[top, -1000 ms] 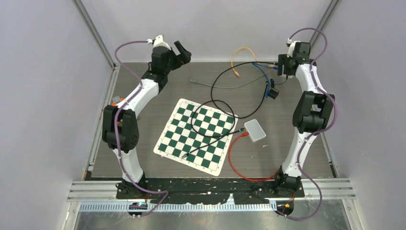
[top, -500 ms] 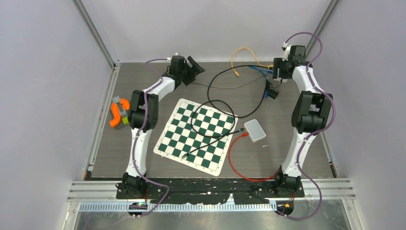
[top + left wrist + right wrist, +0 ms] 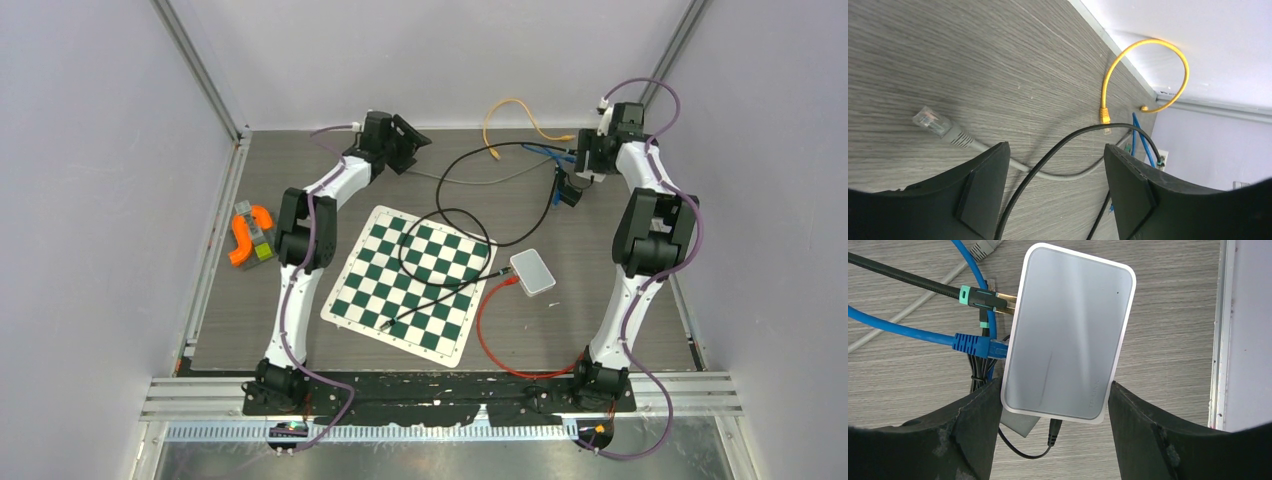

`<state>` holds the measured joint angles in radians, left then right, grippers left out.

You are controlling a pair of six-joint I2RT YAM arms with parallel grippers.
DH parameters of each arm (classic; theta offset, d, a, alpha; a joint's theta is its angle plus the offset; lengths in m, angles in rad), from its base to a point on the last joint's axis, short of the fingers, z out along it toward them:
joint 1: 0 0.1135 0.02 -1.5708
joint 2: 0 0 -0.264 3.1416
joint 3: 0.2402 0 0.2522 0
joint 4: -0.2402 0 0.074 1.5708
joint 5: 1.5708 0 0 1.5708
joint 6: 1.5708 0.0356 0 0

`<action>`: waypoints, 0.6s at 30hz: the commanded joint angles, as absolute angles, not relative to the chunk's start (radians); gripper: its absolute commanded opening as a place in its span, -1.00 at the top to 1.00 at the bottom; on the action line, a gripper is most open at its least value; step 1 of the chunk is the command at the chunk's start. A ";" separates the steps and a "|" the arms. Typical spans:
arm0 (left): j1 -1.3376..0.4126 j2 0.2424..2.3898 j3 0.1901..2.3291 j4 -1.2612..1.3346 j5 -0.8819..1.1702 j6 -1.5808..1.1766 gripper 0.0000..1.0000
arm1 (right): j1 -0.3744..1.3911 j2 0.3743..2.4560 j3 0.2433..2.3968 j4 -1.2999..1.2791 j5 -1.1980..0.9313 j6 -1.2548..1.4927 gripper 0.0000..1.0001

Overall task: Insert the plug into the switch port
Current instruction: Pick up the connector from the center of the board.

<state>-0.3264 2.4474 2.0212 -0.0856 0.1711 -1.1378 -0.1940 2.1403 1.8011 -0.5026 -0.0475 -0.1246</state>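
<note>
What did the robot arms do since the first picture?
The left arm folded down and its hand swung right, toward the grey cable, uncovering the orange piece. The right arm barely shifted. The chessboard, white box and cables stayed put.

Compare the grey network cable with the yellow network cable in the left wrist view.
The grey network cable runs in a shallow curve; the yellow network cable bends into a tight loop. The grey plug lies nearer the camera, the yellow plug nearer the back wall. Both plugs lie loose on the wood-grain table.
</note>
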 commanded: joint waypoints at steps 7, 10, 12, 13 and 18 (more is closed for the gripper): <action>-0.335 2.486 2.054 -0.149 0.101 -1.234 -0.32 | -0.200 2.047 1.805 -0.496 -0.048 -0.083 -0.50; -0.334 2.497 2.047 -0.135 0.111 -1.253 -0.29 | -0.200 2.025 1.802 -0.506 -0.050 -0.069 -0.60; -0.334 2.500 2.047 -0.132 0.116 -1.244 -0.28 | -0.200 2.020 1.806 -0.516 -0.050 -0.066 -0.64; -0.333 2.497 2.049 -0.135 0.116 -1.236 -0.28 | -0.201 2.019 1.808 -0.518 -0.049 -0.066 -0.66; -0.323 2.474 2.039 -0.139 0.116 -1.197 -0.27 | -0.202 2.016 1.814 -0.528 -0.050 -0.070 -0.86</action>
